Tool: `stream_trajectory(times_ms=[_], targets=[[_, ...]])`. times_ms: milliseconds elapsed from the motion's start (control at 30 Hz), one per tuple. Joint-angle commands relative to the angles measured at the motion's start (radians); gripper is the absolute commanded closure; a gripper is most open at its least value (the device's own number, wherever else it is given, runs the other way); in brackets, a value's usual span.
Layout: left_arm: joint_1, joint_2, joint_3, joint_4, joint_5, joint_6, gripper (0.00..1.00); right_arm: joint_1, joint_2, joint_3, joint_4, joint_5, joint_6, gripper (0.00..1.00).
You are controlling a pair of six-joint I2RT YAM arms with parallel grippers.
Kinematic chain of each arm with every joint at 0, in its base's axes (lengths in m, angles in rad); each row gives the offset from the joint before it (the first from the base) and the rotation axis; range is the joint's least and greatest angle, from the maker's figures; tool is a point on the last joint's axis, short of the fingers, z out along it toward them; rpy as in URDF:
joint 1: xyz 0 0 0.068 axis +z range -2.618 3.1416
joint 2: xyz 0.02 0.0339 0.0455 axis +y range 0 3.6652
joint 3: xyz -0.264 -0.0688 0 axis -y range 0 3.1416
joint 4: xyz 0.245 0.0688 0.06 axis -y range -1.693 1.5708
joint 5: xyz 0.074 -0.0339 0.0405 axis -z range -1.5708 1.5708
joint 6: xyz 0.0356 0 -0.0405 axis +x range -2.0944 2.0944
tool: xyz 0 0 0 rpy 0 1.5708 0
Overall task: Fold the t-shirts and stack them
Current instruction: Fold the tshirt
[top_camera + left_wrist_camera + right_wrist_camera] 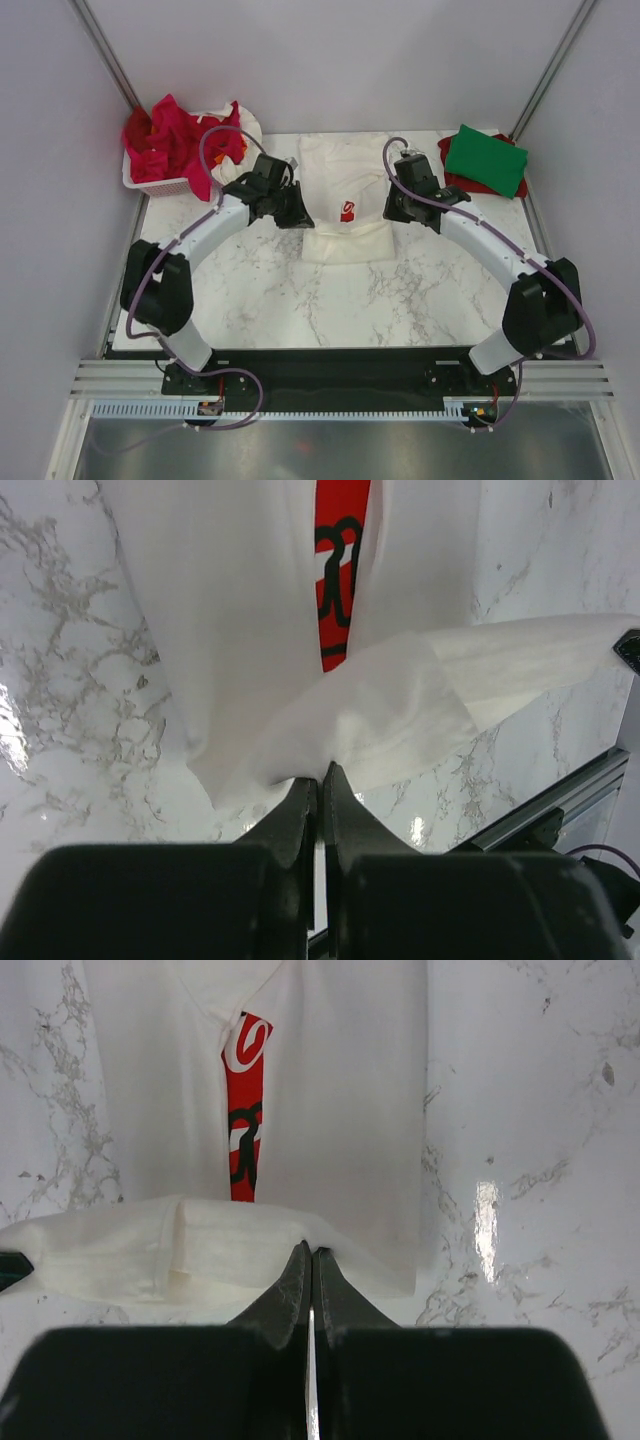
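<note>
The white t-shirt [345, 175] lies mid-counter [250, 290], toward the far side. The left fingers [331, 782] and right fingers [319, 1262] are both closed — each pinching its raised fold.

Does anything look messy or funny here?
Yes. The red t-shirts are heaped in the white basket at the far left, crumpled and not folded, and one droops over its rim.

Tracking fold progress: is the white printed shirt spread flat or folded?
Partly folded: the white shirt has its sides closed over the red print, leaving a strip; left pincer and right pincer pinch its edge.
</note>
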Motion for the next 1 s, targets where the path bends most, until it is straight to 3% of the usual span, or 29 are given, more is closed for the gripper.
stream_trajectory(times_ms=[0, 467, 600, 633, 667, 700, 733, 833, 867, 967], targets=[[0.021, 0.106, 0.148, -0.05, 0.051, 0.102, 0.98, -0.025, 0.059, 0.096, 0.022, 0.02, -0.046, 1.0], [0.061, 0.414, 0.531, -0.213, -0.006, 0.168, 0.97, -0.093, 0.339, 0.312, 0.022, -0.032, -0.063, 1.0], [0.07, 0.508, 0.618, -0.251, -0.052, 0.169, 0.93, -0.117, 0.429, 0.373, 0.019, -0.037, -0.054, 1.0], [0.079, 0.531, 0.635, -0.259, -0.063, 0.156, 0.92, -0.125, 0.479, 0.396, 0.008, -0.04, -0.049, 0.96], [0.086, 0.557, 0.669, -0.262, -0.051, 0.154, 0.88, -0.13, 0.503, 0.443, 0.002, -0.051, -0.04, 0.91], [0.099, 0.609, 0.696, -0.285, -0.047, 0.152, 0.83, -0.142, 0.527, 0.47, -0.003, -0.077, -0.04, 0.79], [0.107, 0.639, 0.73, -0.299, -0.044, 0.146, 0.74, -0.15, 0.579, 0.503, -0.024, -0.068, -0.039, 0.55], [0.135, 0.732, 0.879, -0.359, -0.033, 0.157, 0.44, -0.177, 0.662, 0.684, -0.083, -0.06, -0.039, 0.29], [0.141, 0.747, 0.961, -0.38, -0.031, 0.16, 0.3, -0.183, 0.676, 0.718, -0.104, -0.054, -0.043, 0.28], [0.15, 0.769, 1.099, -0.48, -0.063, 0.189, 0.15, -0.197, 0.653, 0.765, -0.17, -0.011, -0.066, 0.24]])
